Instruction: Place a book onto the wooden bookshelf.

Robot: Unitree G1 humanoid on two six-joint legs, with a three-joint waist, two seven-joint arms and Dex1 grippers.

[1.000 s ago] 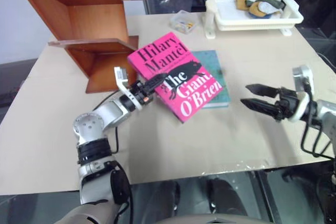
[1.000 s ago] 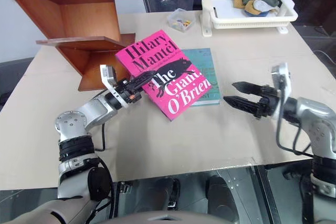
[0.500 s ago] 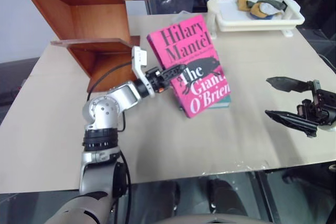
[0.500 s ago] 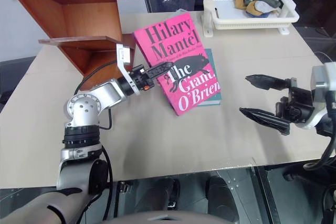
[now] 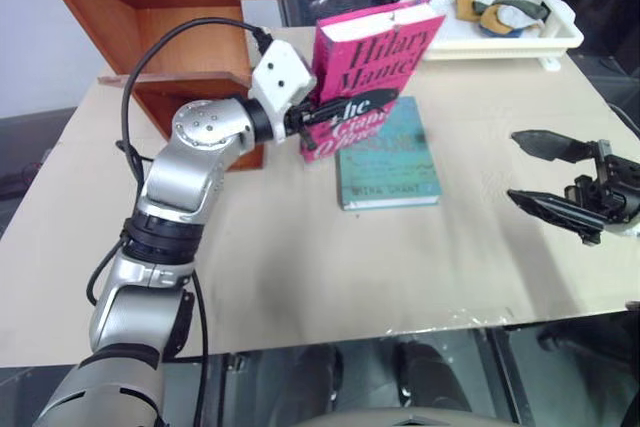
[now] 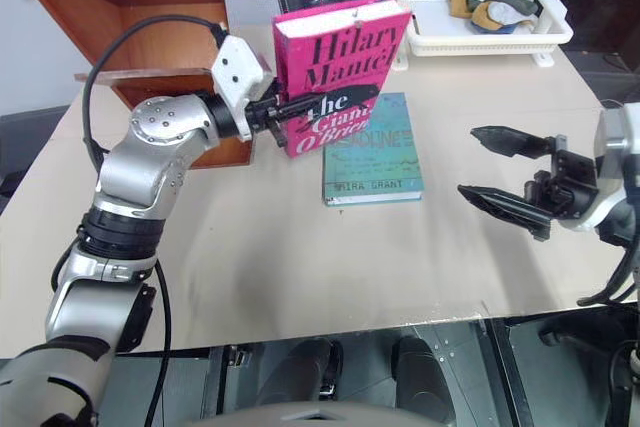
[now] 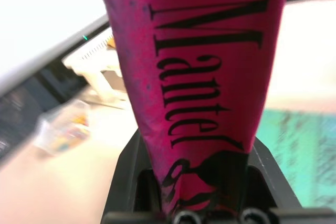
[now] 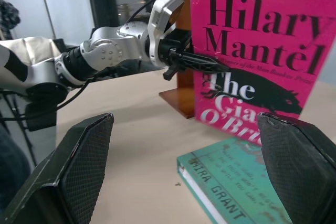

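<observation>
Left gripper (image 5: 335,113) clamped on the book (image 5: 365,72), one black finger across the pink cover at mid-height, the other hidden behind the boards. Held upright and clear of the table (image 5: 300,257), spine toward the gripper side, long axis near vertical, page edges on top. Just below and in front, flat on the table: the teal-blue book (image 5: 387,153), apart from the lifted one. Beyond the left wrist, to the robot's left and a little behind the book: the wooden bookshelf (image 5: 150,37), its sloping panels open toward the table, the lower ledge close beside the forearm. Right gripper (image 6: 512,175) wide open and empty, hovering over the table's right side, well apart from both books. White basket tray (image 5: 500,22) at the far edge, behind the raised book. Judged from this: left arm far nearer the shelf, so the coming move a sideways carry to the left, book kept standing, lower edge brought over a panel before letting go; risk of the corner catching the ledge's front lip.
</observation>
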